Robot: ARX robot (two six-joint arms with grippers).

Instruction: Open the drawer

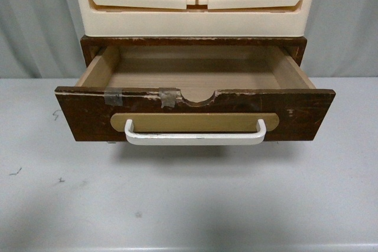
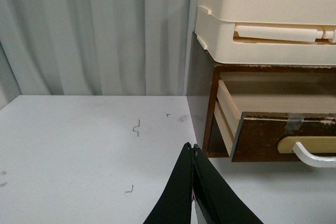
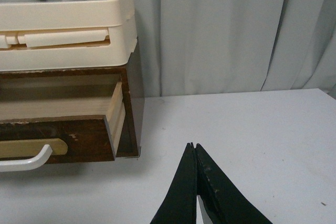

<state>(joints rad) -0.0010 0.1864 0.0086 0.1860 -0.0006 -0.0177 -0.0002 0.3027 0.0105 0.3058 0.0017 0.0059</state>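
The dark brown worn wooden drawer [image 1: 295,116] stands pulled out of its case, its pale wood inside bare. Its front carries a white bar handle [image 1: 195,138] on a tan oval plate [image 1: 195,121], grey tape bits [image 1: 113,96] and a half-round notch in the top edge. No arm shows in the front view. My left gripper [image 2: 191,147] is shut and empty over the table, apart from the drawer's corner [image 2: 257,140]. My right gripper [image 3: 192,146] is shut and empty, apart from the drawer's other end [image 3: 79,137].
Cream plastic drawers [image 1: 195,4] sit on top of the brown case [image 1: 88,45]. The grey table [image 1: 189,205] bears small dark marks. A grey curtain [image 2: 94,30] hangs behind.
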